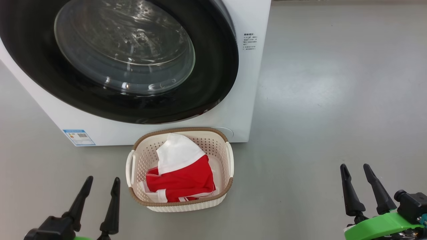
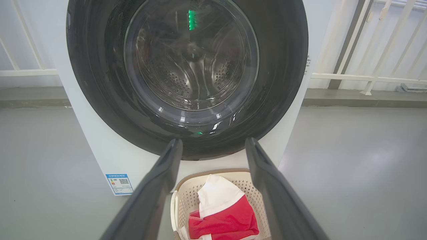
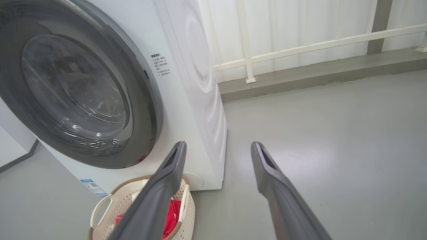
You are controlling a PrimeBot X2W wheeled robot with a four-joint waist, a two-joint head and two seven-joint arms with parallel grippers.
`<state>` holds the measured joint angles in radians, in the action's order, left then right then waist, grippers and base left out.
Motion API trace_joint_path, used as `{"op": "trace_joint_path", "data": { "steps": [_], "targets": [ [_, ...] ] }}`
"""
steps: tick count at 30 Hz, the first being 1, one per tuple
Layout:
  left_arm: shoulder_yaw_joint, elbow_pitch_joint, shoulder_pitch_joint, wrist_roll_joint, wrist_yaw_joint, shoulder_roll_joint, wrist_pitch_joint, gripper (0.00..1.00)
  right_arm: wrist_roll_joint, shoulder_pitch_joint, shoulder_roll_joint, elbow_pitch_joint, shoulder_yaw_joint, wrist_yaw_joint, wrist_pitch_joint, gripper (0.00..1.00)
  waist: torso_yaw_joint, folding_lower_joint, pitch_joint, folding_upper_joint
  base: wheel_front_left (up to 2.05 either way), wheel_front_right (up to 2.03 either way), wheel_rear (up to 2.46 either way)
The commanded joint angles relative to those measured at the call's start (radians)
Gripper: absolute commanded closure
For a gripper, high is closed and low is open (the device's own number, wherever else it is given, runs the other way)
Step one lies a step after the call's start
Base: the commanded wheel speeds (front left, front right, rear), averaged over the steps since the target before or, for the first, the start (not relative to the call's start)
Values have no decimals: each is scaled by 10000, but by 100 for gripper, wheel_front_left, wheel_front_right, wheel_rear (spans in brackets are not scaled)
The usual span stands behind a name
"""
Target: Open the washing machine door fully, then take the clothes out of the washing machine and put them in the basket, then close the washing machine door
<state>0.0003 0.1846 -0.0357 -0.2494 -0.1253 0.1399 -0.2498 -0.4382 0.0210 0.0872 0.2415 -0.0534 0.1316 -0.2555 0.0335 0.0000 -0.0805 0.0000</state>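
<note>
Red clothes [image 1: 186, 181] are held in the perforated basket [image 1: 230, 160] before the shut glossy door [image 1: 213, 66]; left fingers [image 1: 80, 200] and right fingers [image 1: 349, 190] are spread over open floor [image 1: 317, 116].

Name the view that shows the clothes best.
Head view: the clothes lie whole and unblocked in the basket. The left wrist view cuts off their lower part at its bottom edge; the right wrist view gives a red sliver.

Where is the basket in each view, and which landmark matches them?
Head view: basket at lower centre, before the washing machine.
Left wrist view: basket at bottom centre, between the fingers of the left gripper.
Right wrist view: basket at bottom left, partly behind a finger of the right gripper.
Shared landmark: the blue label low on the machine's front.
</note>
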Motion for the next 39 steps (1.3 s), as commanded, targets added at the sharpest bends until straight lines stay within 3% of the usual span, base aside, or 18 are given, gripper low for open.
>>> {"op": "trace_joint_path", "data": {
  "steps": [1, 7, 8, 14, 20, 25, 39],
  "targets": [
    [378, -297, -16, -50, -54, 203, -120, 0, 43, 50, 79, -273, 178, -9, -63, 0, 1, 0, 5, 0, 0, 0, 0],
    [310, -346, 24, -153, -54, 227, -120, 0, 39, 44, 50, -269, 176, -9, -63, 0, -3, 0, 4, 0, 0, 0, 0],
    [-21, -75, 177, -124, 0, 9, 0, 100, -2, 36, -29, 2, 0, 0, 1, 100, -3, 0, 5, 0, 0, 0, 0],
    [-102, 610, 223, -193, 15, -321, 94, 100, -50, 209, -275, 714, 36, 0, 20, 100, -4, 0, 8, 0, 0, 0, 0],
    [-55, 591, 194, -848, 12, -340, 254, 100, -616, 155, -275, 661, 13, 0, 191, 100, -20, 19, 66, 0, 0, 0, 0],
    [-16, 598, 150, -1394, 15, -355, 387, 100, -1088, 86, -274, 649, -7, -1, 333, 100, -34, 1, 82, 0, 0, 0, 0],
    [92, 622, 35, -2812, 7, -398, 740, 100, -2313, -87, -275, 591, -64, -2, 708, 100, -68, 0, 161, 0, 0, 0, 0]
  ]
}}
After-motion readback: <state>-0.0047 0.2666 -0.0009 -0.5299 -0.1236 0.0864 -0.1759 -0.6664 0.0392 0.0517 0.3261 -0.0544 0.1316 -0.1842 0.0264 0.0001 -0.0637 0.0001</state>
